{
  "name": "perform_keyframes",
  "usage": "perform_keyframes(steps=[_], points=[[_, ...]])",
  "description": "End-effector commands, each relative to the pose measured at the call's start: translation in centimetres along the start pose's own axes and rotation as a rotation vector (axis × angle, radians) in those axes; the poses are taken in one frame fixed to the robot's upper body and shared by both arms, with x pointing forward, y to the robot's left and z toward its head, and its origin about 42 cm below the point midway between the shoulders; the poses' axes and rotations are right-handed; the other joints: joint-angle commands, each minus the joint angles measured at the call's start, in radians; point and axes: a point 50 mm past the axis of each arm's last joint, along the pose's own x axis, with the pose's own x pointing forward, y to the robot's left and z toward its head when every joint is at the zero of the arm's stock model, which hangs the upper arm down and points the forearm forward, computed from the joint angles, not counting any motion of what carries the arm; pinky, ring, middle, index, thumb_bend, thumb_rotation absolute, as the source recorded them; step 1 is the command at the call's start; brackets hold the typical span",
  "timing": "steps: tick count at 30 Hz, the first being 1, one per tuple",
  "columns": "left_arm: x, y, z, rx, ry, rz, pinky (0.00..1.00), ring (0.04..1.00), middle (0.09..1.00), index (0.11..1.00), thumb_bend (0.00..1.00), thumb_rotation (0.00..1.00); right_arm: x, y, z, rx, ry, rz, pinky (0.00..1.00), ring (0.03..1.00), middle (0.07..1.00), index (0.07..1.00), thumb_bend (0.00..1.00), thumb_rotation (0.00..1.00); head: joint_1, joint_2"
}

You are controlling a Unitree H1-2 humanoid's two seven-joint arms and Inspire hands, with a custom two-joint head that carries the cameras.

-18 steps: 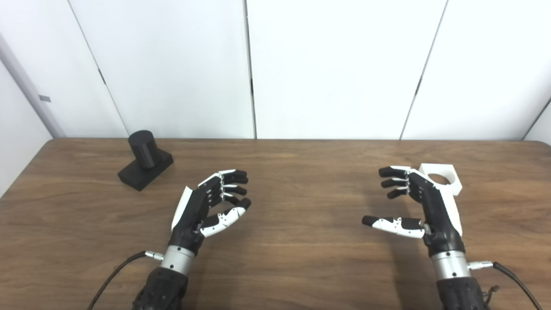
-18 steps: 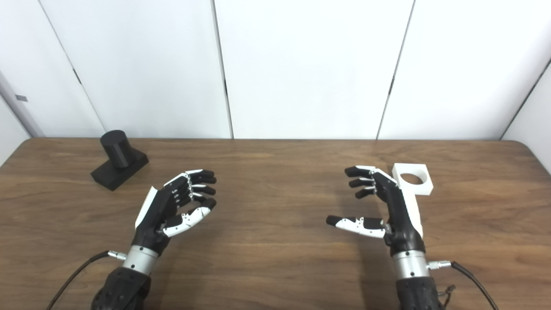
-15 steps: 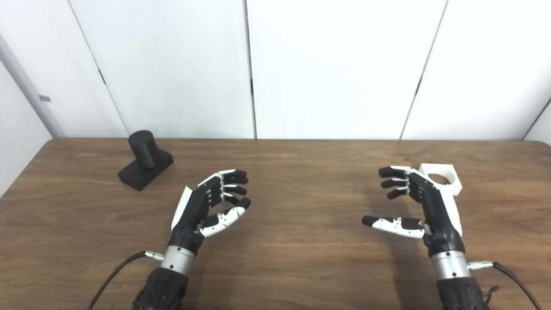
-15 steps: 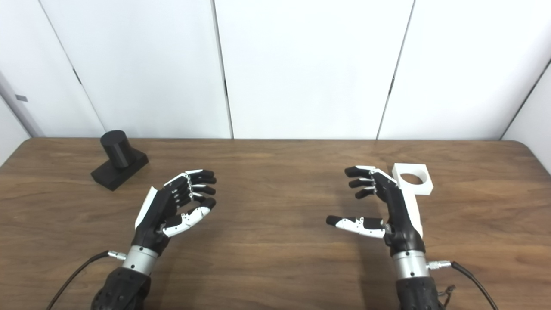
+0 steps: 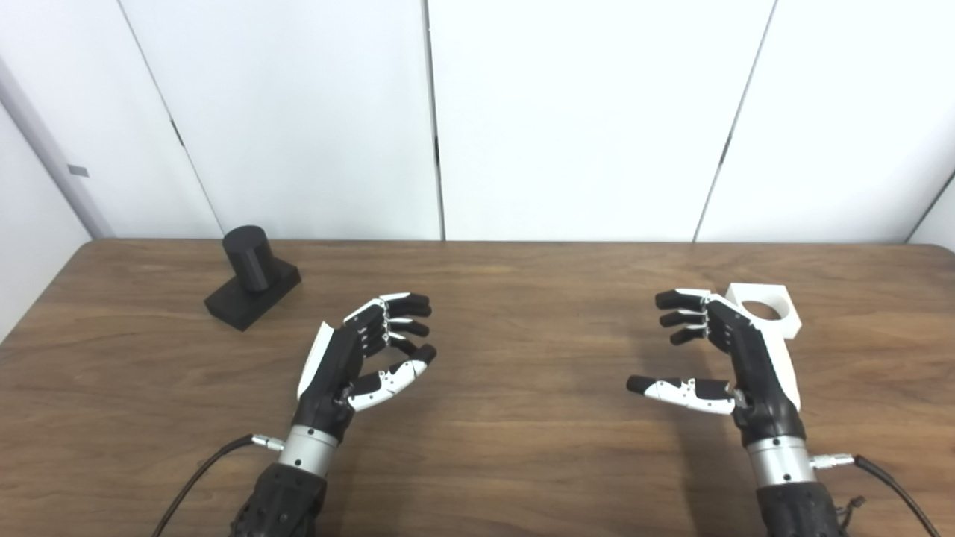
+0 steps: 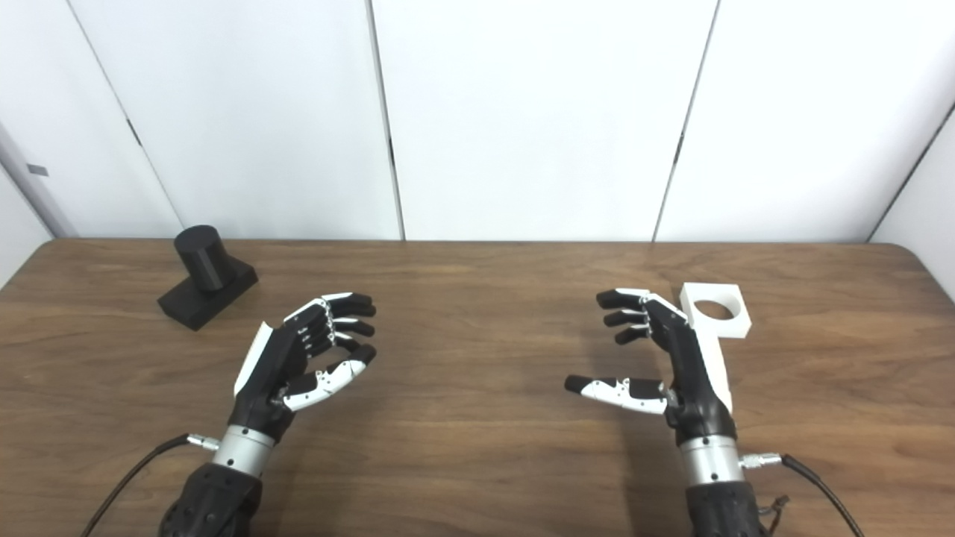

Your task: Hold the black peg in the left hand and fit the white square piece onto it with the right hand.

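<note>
Unmoved: black peg (image 5: 252, 278) beyond left robot hand (image 5: 358, 358)

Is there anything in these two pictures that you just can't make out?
- White piece: in both views the right hand covers its near left side.
- Black peg: its back is turned away in both views.
- Both forearms: cut off by the bottom edge.

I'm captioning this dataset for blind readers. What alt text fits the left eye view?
Two open robot hands, left hand and right hand, hover over a wooden table, holding nothing. A black peg stands upright on its black base at far left; a white square piece with a round hole lies just behind the right hand.
</note>
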Motion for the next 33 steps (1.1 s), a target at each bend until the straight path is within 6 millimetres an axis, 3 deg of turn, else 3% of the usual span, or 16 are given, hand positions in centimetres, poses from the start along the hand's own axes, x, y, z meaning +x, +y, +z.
perform_keyframes(steps=[1, 7, 13, 18, 33], points=[[0.8, 0.0, 0.9, -0.008, -0.069, 0.000, 0.53, 0.649, 0.719, 0.699, 0.51, 0.07, 0.6, -0.4, 1.1, 0.005, -0.086, -0.023, 0.52, 0.633, 0.683, 0.653, 0.57, 0.00, 0.004, -0.019], [0.5, -0.2, 0.4, 0.005, -0.068, -0.007, 0.54, 0.647, 0.722, 0.697, 0.50, 0.07, 0.2, -0.1, 0.6, 0.010, -0.087, -0.021, 0.51, 0.626, 0.682, 0.650, 0.57, 0.00, 0.009, -0.066], [0.4, -0.2, 0.2, 0.010, -0.072, -0.008, 0.58, 0.673, 0.725, 0.693, 0.49, 0.02, 0.0, 0.1, 0.3, 0.024, -0.079, -0.027, 0.53, 0.650, 0.692, 0.654, 0.57, 0.00, 0.011, -0.061], [0.4, -0.4, 0.3, 0.006, -0.069, -0.006, 0.56, 0.665, 0.726, 0.692, 0.50, 0.06, 0.0, 0.0, 0.4, 0.016, -0.085, -0.022, 0.54, 0.649, 0.690, 0.656, 0.57, 0.00, 0.033, -0.060], [1.0, -2.7, 0.1, -0.035, -0.053, -0.018, 0.57, 0.671, 0.718, 0.703, 0.54, 0.07, -0.1, -1.6, -0.2, 0.036, -0.074, -0.015, 0.54, 0.653, 0.694, 0.659, 0.54, 0.00, 0.254, -0.085]])
